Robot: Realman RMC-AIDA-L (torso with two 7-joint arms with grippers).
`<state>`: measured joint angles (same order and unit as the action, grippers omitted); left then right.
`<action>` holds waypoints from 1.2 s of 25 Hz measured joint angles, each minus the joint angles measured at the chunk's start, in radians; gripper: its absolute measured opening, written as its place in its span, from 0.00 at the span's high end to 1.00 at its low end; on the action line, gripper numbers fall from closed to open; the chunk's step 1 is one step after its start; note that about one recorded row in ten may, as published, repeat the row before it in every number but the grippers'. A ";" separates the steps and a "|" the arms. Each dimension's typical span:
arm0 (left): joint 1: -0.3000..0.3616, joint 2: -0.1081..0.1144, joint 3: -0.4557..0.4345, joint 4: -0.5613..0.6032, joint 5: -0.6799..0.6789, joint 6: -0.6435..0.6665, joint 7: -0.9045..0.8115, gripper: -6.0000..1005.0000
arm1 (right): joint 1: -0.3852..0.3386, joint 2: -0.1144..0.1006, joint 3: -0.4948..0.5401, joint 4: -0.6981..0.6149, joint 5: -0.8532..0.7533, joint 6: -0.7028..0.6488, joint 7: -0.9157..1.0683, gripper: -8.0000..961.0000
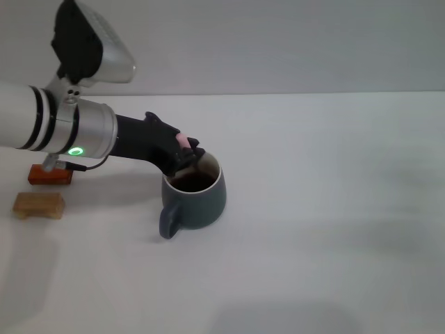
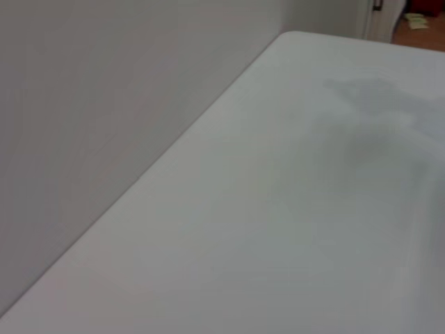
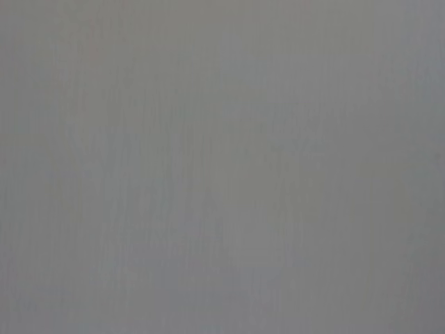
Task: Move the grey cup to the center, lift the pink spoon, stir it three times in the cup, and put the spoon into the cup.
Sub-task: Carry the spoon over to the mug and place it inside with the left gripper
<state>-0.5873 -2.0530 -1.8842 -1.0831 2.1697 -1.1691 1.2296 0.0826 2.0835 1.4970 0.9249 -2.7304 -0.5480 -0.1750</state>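
The grey cup (image 1: 195, 199) is found on the white bench (image 1: 334, 209), handle toward the camera, dark liquid inside. The left claw (image 1: 186, 154) is held over its far rim, apparently closed on the pink spoon (image 1: 182, 141), whose bowl is hidden. Two wooden blocks (image 1: 42, 189) are seen at the left.

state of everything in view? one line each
grey cup: upright on the table, dark liquid inside, handle toward the camera.
pink spoon: held over the cup's rim; only a bit of pink handle shows.
left gripper: at the cup's rim, shut on the spoon.
red-brown block: flat on the table, left of the cup.
tan block: flat, just in front of the red-brown one.
right gripper: not in view.
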 joint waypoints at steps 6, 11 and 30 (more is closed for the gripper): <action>0.010 0.004 -0.069 -0.011 0.013 -0.046 -0.001 0.85 | 0.007 -0.002 0.000 0.000 0.000 0.000 -0.004 0.94; 0.040 0.002 -0.081 -0.065 0.014 -0.102 -0.007 0.85 | 0.013 -0.003 0.000 0.000 0.000 0.001 -0.007 0.94; 0.051 -0.010 -0.013 -0.110 -0.034 -0.112 -0.060 0.85 | 0.010 -0.003 0.000 0.001 -0.007 0.002 -0.009 0.94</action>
<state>-0.5365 -2.0633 -1.8972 -1.1928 2.1361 -1.2813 1.1700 0.0929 2.0801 1.4972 0.9256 -2.7371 -0.5465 -0.1840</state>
